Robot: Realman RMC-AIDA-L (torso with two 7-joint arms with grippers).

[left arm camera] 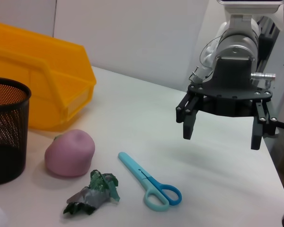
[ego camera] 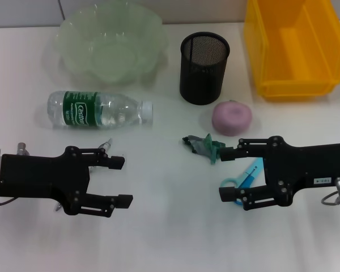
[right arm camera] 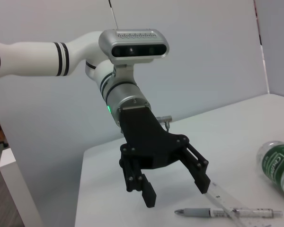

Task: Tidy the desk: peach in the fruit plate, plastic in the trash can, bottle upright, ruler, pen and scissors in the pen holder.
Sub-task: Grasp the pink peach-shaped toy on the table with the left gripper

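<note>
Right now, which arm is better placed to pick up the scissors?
The right. Its open pincer hangs directly above the scissors, while the left pincer sits across the desk, over the pen and ruler.

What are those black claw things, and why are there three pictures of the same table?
The claws are a robot's two hands, called grippers. One picture looks down from its head. Each of the other two is taken from a camera on one wrist and shows the opposite hand.

The left gripper and right gripper both hang open above the white table, holding nothing.

On the table lie a water bottle on its side, a pink peach, crumpled green plastic, blue scissors, a pen and a clear ruler. At the back stand a green plate, black mesh pen holder and yellow bin.
</note>
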